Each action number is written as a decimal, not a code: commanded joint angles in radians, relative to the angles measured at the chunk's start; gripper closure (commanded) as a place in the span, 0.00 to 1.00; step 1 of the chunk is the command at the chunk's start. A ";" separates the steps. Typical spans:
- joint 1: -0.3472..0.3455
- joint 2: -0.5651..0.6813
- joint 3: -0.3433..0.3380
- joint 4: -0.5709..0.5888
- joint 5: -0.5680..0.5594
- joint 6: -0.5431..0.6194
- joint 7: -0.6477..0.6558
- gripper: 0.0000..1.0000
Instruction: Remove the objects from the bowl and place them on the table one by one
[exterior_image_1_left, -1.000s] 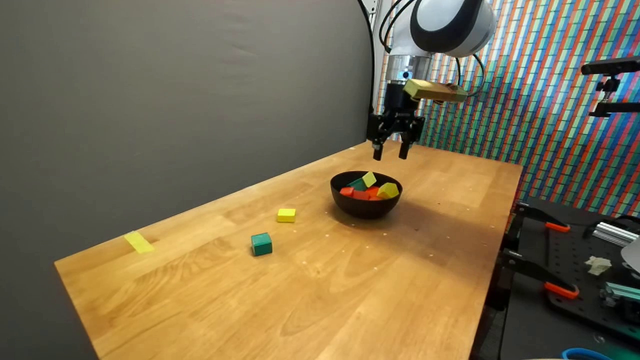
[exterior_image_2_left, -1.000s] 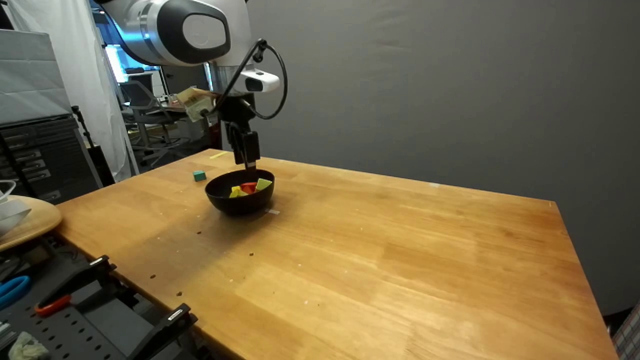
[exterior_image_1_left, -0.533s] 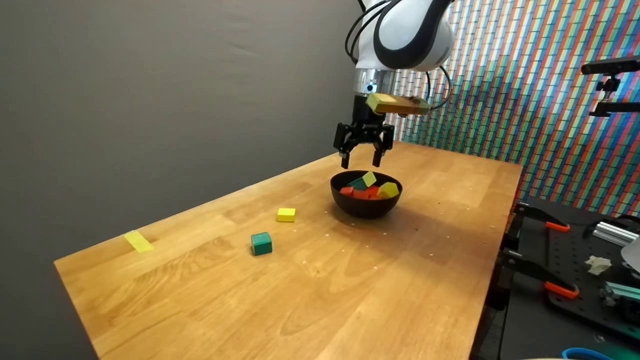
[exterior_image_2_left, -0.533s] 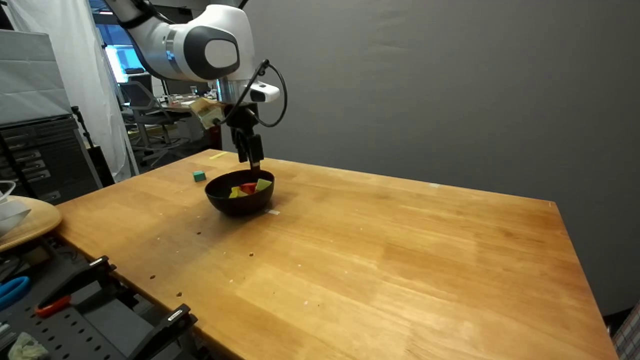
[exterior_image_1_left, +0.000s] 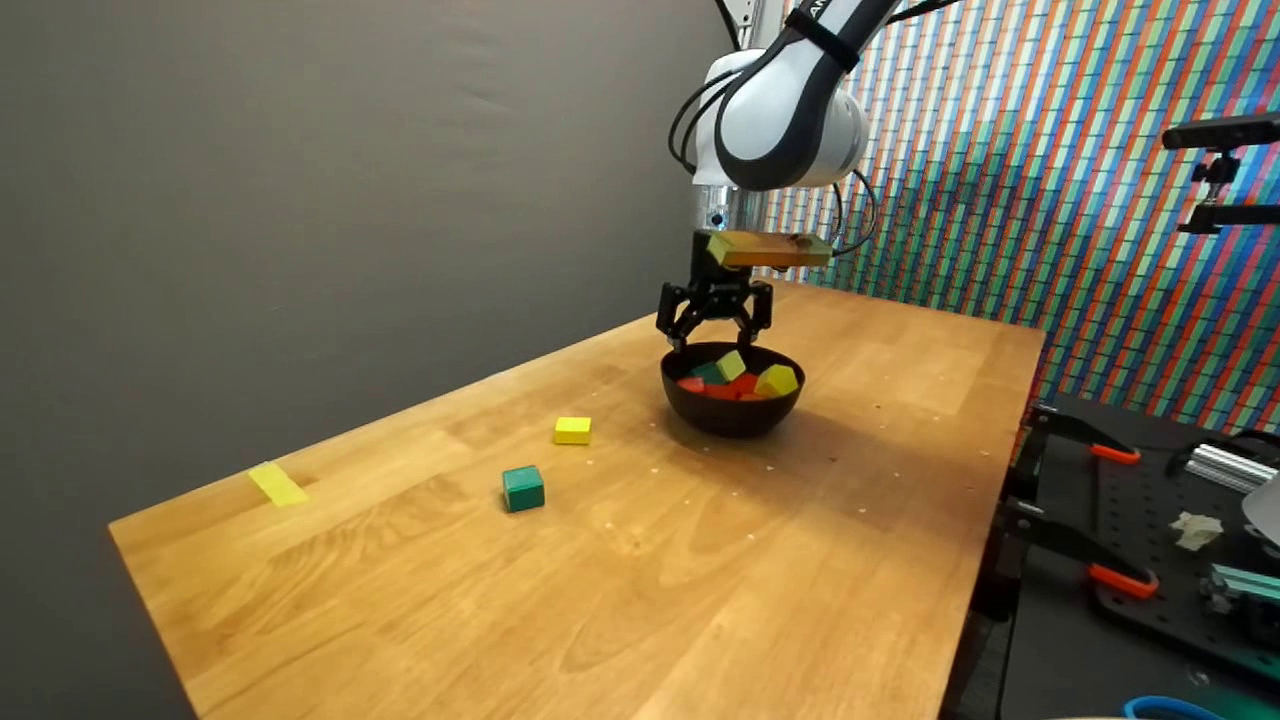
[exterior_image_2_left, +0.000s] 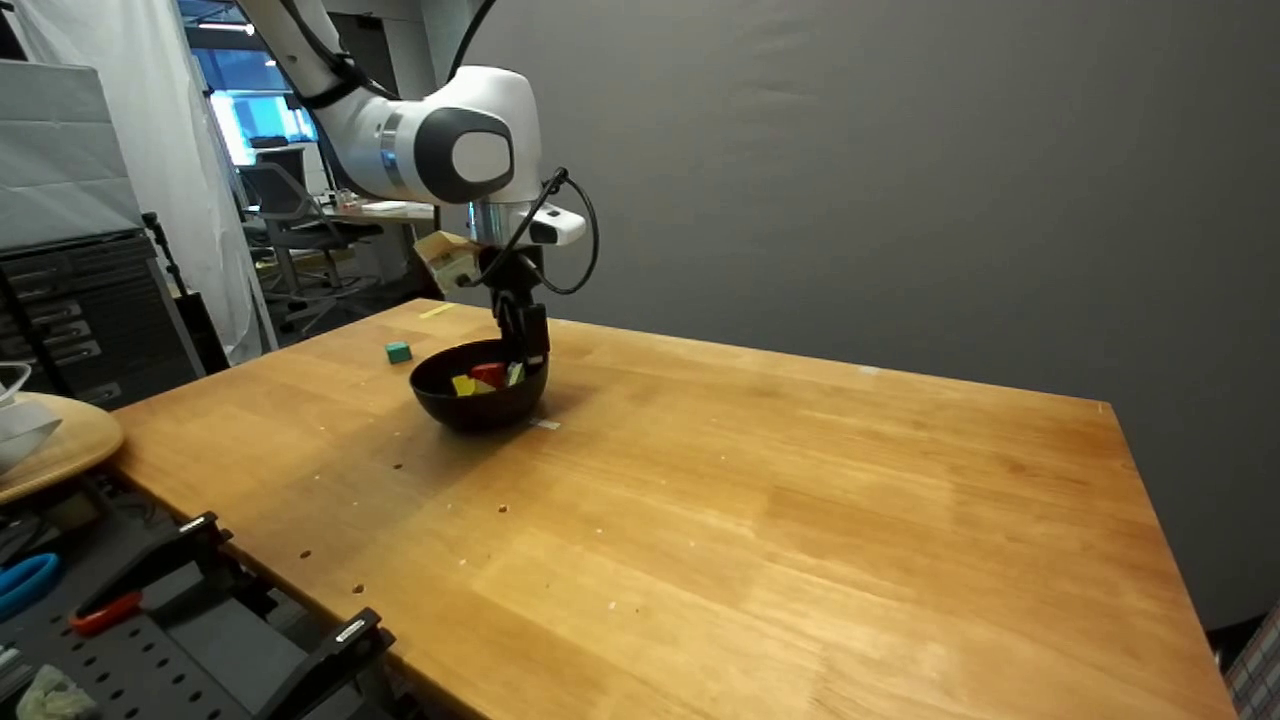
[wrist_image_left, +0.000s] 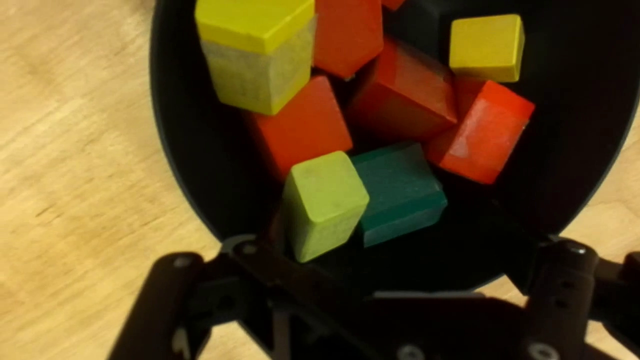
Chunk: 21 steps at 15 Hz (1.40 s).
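Several small blocks lie in the black bowl (exterior_image_1_left: 735, 418): a pale yellow-green block (wrist_image_left: 330, 192), a dark green block (wrist_image_left: 400, 187), a large yellow block (wrist_image_left: 255, 25), a smaller yellow block (wrist_image_left: 484, 47) and several red blocks (wrist_image_left: 305, 122). Over the bowl's far side, my gripper (exterior_image_1_left: 713, 350) points down, open, its tips hidden inside the rim. In the wrist view the pale block sits near the left finger, with the dark green block beside it; whether the finger touches cannot be told. On the wooden table (exterior_image_1_left: 640, 620) rest a yellow block (exterior_image_1_left: 572, 431) and a green block (exterior_image_1_left: 523, 489).
A flat yellow tape strip (exterior_image_1_left: 278, 484) is stuck near the table's far corner. Behind the table stands a grey wall (exterior_image_2_left: 850, 200). Black clamps (exterior_image_2_left: 330, 655) with orange handles sit on a dark pegboard beside the table edge. A round wooden board (exterior_image_2_left: 60, 440) is near that edge.
My gripper has moved across to the bowl and down, so its fingertips now drop inside the rim. The pale and dark green blocks have shifted slightly. The jaws have spread a little wider.
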 joint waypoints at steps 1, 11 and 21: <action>0.042 -0.045 -0.044 -0.031 -0.009 -0.013 0.062 0.04; 0.029 -0.039 -0.017 -0.035 0.034 -0.016 0.045 0.85; 0.079 -0.318 -0.119 -0.237 -0.121 0.017 0.218 0.79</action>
